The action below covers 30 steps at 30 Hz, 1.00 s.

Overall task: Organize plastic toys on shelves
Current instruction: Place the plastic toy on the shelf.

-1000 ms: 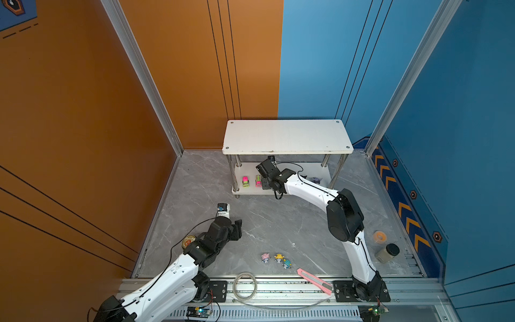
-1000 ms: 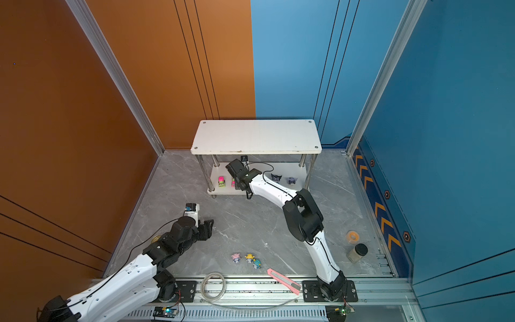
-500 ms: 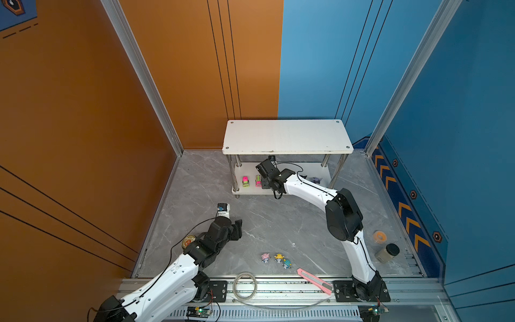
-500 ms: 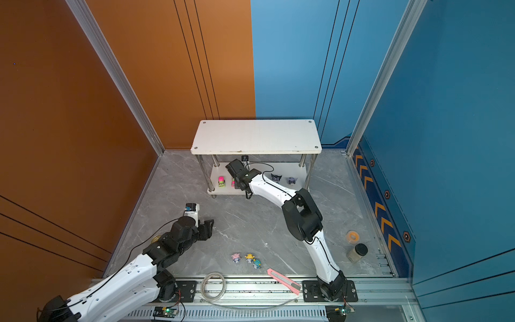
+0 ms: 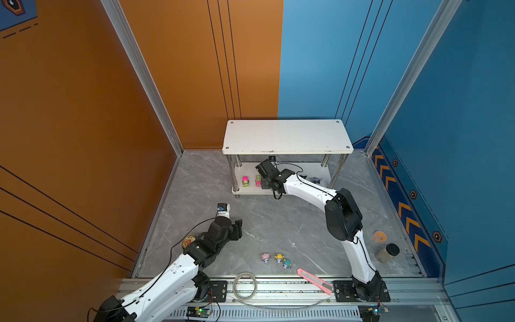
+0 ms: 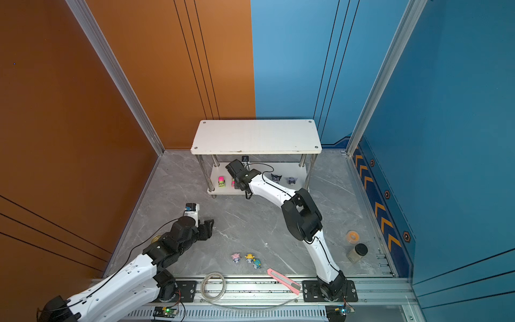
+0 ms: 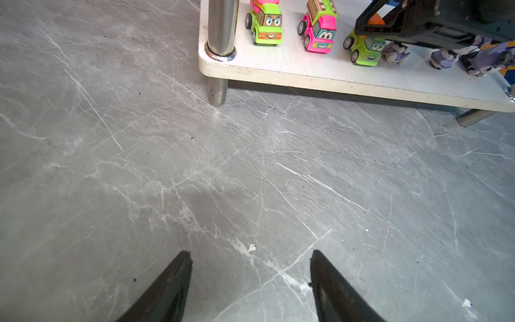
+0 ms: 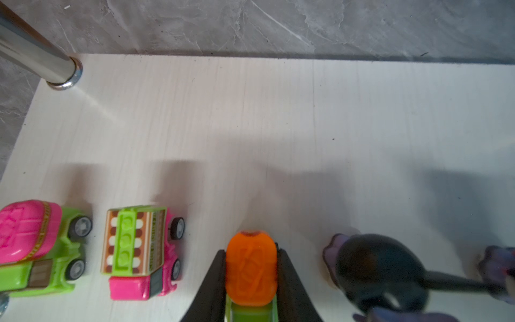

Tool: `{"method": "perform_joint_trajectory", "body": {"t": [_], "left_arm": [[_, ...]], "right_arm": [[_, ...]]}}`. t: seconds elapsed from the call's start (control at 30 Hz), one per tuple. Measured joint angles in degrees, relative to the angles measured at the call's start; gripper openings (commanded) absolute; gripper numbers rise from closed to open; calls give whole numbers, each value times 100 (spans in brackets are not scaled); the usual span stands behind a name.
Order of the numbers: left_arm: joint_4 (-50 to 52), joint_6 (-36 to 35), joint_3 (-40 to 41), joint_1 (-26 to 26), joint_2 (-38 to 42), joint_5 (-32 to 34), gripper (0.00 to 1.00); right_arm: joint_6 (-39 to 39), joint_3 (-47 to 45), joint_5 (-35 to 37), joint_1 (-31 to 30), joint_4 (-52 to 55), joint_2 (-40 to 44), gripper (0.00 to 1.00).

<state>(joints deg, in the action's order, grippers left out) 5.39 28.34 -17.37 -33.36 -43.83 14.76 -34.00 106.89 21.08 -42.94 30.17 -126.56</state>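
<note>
left hand (image 7: 250, 281): hanging spread and empty low over the bare grey surface (image 7: 250, 167), short of the shelves' near edge; it is well apart from every toy and should be staying out of the way.
pastel figurines (image 5: 276, 259): three are standing together on the surface near its front edge, not yet shelved; judged next in line, probably for the bare top shelf (image 5: 287, 136).
knife (image 5: 314, 281), tubing (image 5: 244, 285): lying at the front rail, not part of the job.
step in hand: the right hand (image 8: 250, 276) is setting the orange truck (image 8: 250, 267) on the lower shelf (image 8: 278, 125), its fingers (image 8: 211, 284) clenched on the truck's sides.
truck row: the green truck (image 8: 39, 245) and pink truck (image 8: 139, 251) are sitting side by side toward the shelf's left end, near the front-left leg (image 7: 221, 28).
doing it well: be lowering until all wheels are resting flat, keeping the nose in line with the other two and a like gap from the pink one, then be spreading the fingers only slightly.
risk: a dark figurine (image 8: 376, 270) is standing just beside the truck on the far side from the row; a wide release or a sideways pull could be knocking it over.
exit: be backing straight out over the shelf's front edge, staying low under the top shelf.
far end: more dark figurines (image 6: 284, 179) are standing toward the lower shelf's right end.
</note>
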Motion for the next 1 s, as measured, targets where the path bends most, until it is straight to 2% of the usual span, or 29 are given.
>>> {"method": "perform_joint_trajectory", "body": {"t": [0.4,0.8,1.0], "left_arm": [[-63,0,0,0,-17,0,70],[-131,0,0,0,-39,-2,70],[-131,0,0,0,-39,-4,70]], "right_arm": [[-57,76,-7,63,-131,-81,26],[-101,142,-107,63,-131,-155,44],[-101,142,-131,63,-131,-155,47]]}}
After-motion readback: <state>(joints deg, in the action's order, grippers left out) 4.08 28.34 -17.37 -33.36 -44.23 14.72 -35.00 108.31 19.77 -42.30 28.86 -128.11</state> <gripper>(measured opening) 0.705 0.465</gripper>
